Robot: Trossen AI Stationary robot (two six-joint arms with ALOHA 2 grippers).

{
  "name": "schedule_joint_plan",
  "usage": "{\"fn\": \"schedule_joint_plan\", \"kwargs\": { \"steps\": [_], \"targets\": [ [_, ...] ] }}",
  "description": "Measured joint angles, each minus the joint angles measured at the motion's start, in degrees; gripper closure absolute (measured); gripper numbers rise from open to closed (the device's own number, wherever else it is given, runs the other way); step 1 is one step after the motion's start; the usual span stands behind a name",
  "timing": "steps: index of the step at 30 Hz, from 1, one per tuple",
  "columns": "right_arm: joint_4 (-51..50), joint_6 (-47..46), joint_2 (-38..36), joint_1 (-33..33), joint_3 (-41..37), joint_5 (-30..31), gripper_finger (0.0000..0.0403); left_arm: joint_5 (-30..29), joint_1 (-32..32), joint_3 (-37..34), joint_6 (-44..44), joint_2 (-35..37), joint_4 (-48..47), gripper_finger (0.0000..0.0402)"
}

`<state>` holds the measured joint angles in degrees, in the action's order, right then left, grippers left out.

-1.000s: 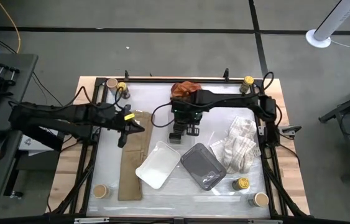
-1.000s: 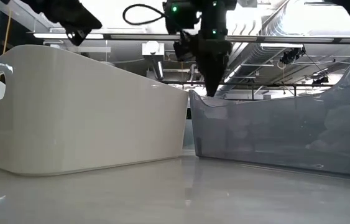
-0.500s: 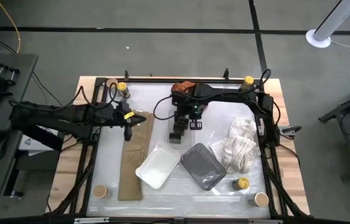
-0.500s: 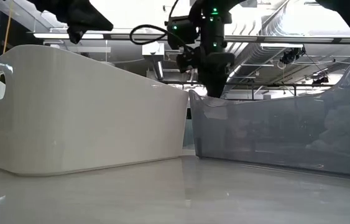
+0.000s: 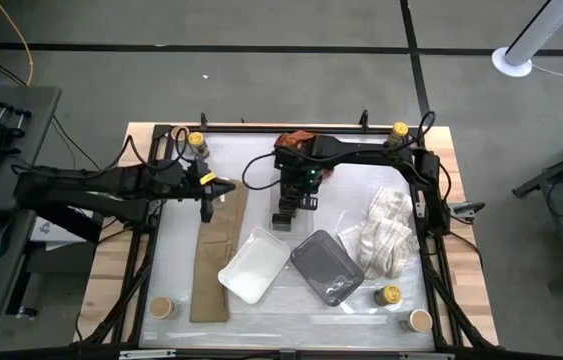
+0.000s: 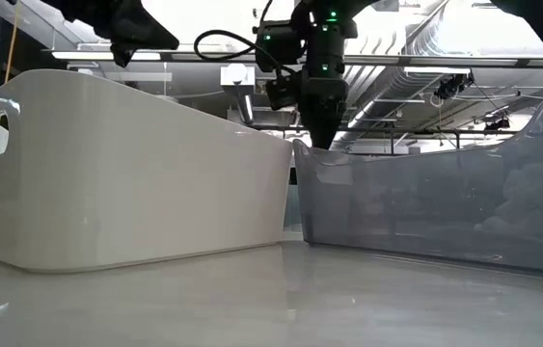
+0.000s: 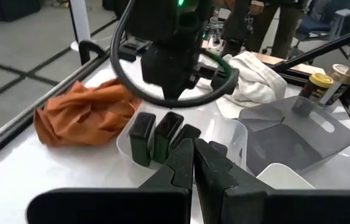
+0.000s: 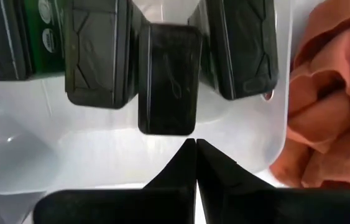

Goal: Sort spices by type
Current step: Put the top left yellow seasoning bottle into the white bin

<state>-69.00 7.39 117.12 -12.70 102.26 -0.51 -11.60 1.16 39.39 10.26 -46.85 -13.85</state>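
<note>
On the table's left edge a tan-lidded jar [image 5: 161, 306] stands at the near corner, and another tan-lidded jar [image 5: 179, 134] stands beside a yellow-lidded jar [image 5: 196, 141] at the far corner. The left gripper [image 5: 208, 196] hangs over a long brown mat [image 5: 215, 255], its fingers [image 7: 184, 168] pressed together on nothing. Toward the middle a white tray [image 5: 255, 264] lies empty, touching a grey tray [image 5: 327, 266] that also holds no spice. Behind them sits a small clear tub [image 7: 224, 134] with the black boxes [image 7: 155, 137] upright in a row inside it, just beside the orange cloth [image 7: 84, 115]. The right gripper [image 5: 299, 196] hovers over that tub, its fingertips [image 8: 194, 163] closed and empty, just short of the middle box [image 8: 168, 78]. Right of the trays lies a crumpled white towel [image 5: 383, 232]. A yellow-lidded jar [image 5: 399, 131] stands at the far right corner, and near the front right corner another yellow-lidded jar [image 5: 389, 296] stands by a tan-lidded jar [image 5: 419, 320].
</note>
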Motion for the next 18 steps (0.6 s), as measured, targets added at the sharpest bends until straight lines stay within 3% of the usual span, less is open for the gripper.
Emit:
{"fn": "schedule_joint_plan", "kwargs": {
  "steps": [10,18],
  "targets": [
    [-0.5,-3.3,2.0,2.4,0.0,-1.6,0.0403,3.9,4.3,4.8,-9.6,0.0,0.1,0.0401],
    [2.3,-3.0,2.6,2.7,0.0,2.0,0.0403,5.4,6.2,6.7,-12.9,0.1,0.1,0.0401]
  ]
}}
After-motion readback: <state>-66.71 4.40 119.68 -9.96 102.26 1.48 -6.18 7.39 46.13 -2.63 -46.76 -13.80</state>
